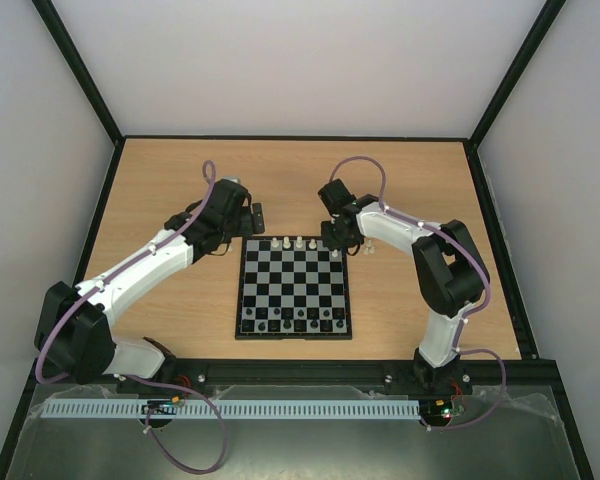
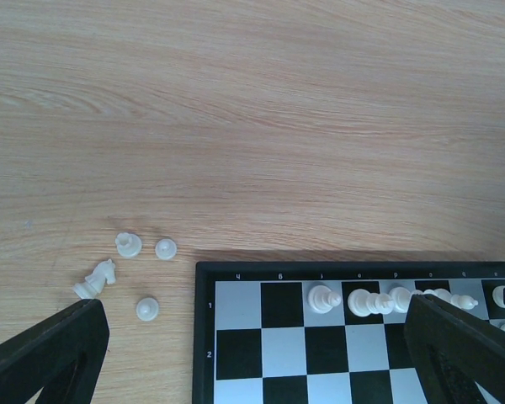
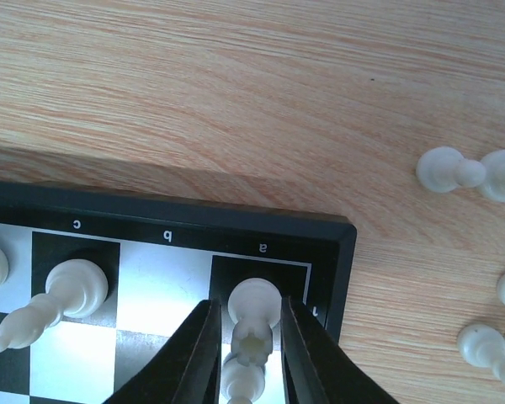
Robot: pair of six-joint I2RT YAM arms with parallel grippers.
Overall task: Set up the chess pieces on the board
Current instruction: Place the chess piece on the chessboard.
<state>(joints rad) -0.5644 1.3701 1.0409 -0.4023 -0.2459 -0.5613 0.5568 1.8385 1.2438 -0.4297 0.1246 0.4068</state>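
Note:
The board (image 1: 243,300) lies between the arms, with whitish chess pieces (image 1: 299,243) along its far row. My right gripper (image 3: 251,318) hovers over the corner square marked a. Its fingers flank a pale rook (image 3: 254,301) standing there, with thin gaps on both sides. Another pale piece (image 3: 244,383) stands just in front of the rook. A taller piece (image 3: 77,286) stands on the c square. My left gripper (image 2: 252,332) is wide open above the board's other far corner (image 2: 204,278), holding nothing. Loose pale pieces (image 2: 128,245) and a fallen knight (image 2: 97,278) lie on the wood beside it.
Black pieces (image 1: 290,322) fill the board's near rows. More loose pale pieces (image 3: 444,168) lie on the wooden table right of the board, with others (image 3: 480,343) nearer the right gripper. Black frame posts and walls enclose the table (image 1: 180,180).

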